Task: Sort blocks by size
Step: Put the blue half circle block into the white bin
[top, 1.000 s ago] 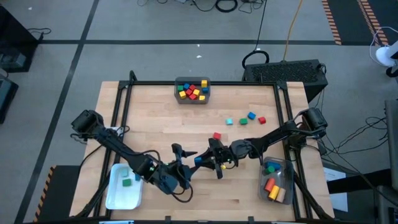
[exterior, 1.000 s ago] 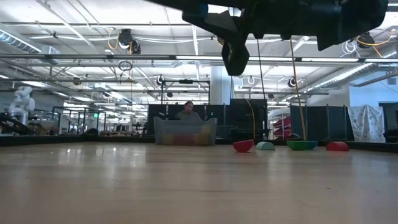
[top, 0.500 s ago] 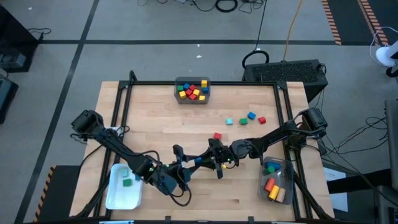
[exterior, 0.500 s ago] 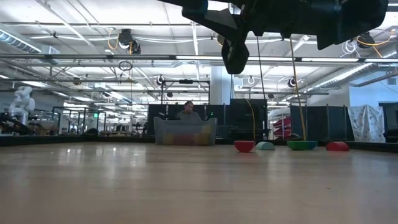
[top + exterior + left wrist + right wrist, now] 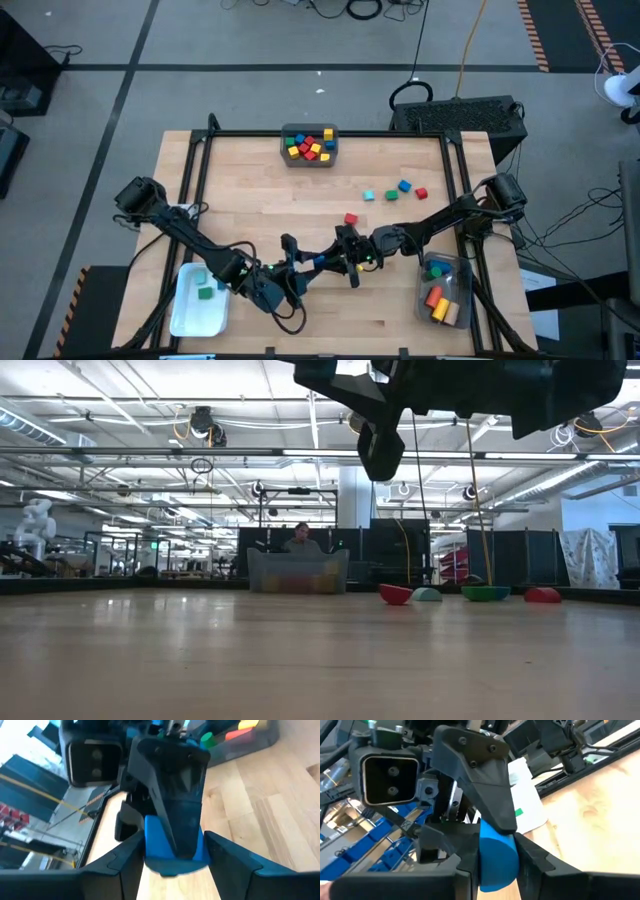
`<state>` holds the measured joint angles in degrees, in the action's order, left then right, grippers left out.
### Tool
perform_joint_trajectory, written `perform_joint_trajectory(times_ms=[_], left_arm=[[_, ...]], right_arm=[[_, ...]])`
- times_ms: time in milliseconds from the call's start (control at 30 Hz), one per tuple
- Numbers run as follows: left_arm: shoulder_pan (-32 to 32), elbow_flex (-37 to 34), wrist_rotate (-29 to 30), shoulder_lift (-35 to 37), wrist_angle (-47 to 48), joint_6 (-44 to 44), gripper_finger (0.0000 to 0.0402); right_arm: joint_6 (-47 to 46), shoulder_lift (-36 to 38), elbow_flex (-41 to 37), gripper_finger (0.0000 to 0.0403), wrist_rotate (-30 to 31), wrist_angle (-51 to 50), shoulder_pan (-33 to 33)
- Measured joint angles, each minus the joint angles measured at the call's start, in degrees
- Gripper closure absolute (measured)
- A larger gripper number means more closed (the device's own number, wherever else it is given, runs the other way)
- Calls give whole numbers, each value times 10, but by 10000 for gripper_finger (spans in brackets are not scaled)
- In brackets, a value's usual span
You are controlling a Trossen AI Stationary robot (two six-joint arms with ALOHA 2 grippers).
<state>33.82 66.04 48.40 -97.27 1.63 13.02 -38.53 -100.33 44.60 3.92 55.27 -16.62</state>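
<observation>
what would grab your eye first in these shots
The two grippers meeting nose to nose over the table's front middle, left gripper and right gripper both clamped on one blue block. Next, the grey bin heaped with bright blocks at the table's far edge.

You have a wooden table point(image 5: 250, 190) with a black frame, and a grey bin point(image 5: 309, 159) sits at its far edge, a white tray point(image 5: 186, 310) at the near left corner and a clear bin point(image 5: 457, 290) at the near right corner. Beyond the far edge, a black case point(image 5: 470, 115) stands on the floor near coiled cables point(image 5: 365, 9). Looking level across the tabletop, you can see a seated person point(image 5: 301, 540) in the room behind the grey bin.
</observation>
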Motion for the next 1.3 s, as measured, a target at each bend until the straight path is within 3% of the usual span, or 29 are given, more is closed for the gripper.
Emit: perform_joint_trajectory(times_ms=[633,1300], left_arm=[[-20,0,-44,0,-4,-20,189],[-18,0,-9,0,-1,10,225]], right_arm=[[-14,0,0,325,5,-1,1],[-22,0,0,322,24,-3,1]])
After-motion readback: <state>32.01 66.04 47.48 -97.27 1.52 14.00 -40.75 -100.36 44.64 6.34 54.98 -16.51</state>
